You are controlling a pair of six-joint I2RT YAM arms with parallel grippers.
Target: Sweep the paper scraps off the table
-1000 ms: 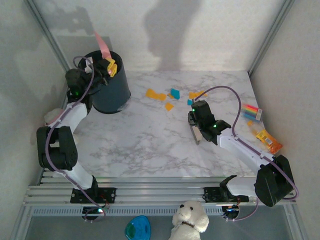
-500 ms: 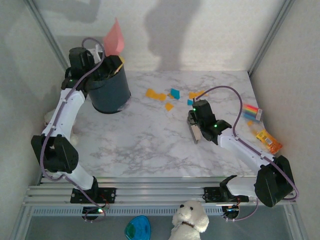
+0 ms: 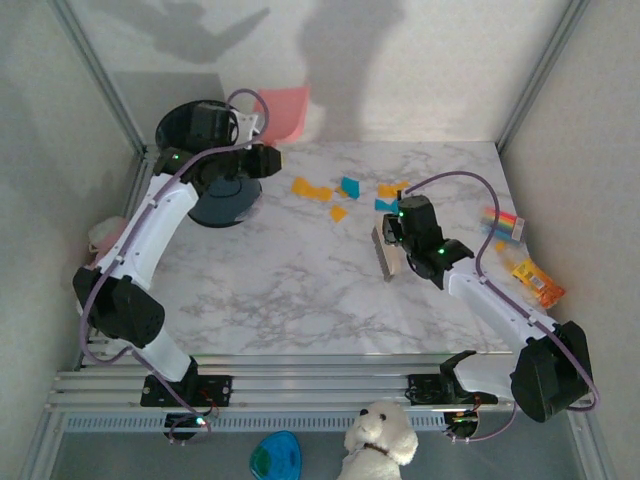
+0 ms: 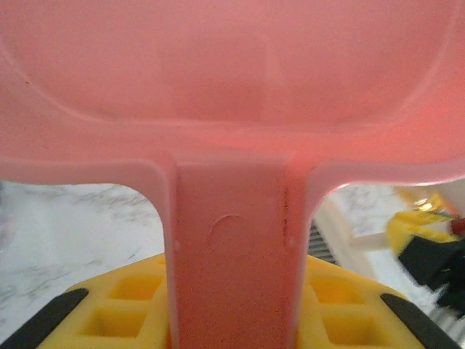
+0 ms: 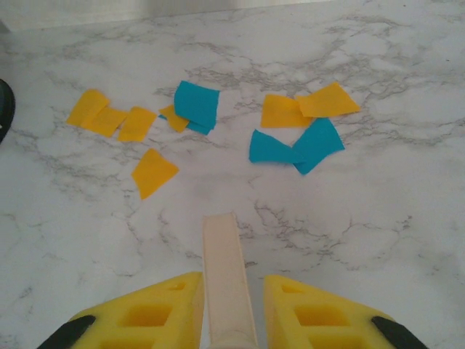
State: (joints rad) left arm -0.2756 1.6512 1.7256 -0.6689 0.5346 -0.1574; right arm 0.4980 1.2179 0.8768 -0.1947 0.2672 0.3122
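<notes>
Marbled desk (image 3: 280, 290): paper scraps (image 5: 196, 102) lie in a left-right band. My right tool (image 5: 231, 313) clamps a cream handle (image 5: 221, 247) aimed lengthwise at them; my left tool (image 4: 236, 313) clamps the pink dustpan (image 4: 232, 73).

The table (image 3: 300, 290) is white with grey marble veining. The bin (image 3: 215, 195) is dark navy. Right of the bin, the scraps (image 5: 196, 105) are orange-yellow and teal-blue. The dustpan (image 4: 232, 109) is plain pink. The brush (image 5: 227, 269) handle is cream, and the fingers (image 5: 145, 316) are yellow with black patches on their outer sides. Farthest from the bin, one packet (image 3: 503, 222) is rainbow-striped and another (image 3: 538, 282) is orange.
</notes>
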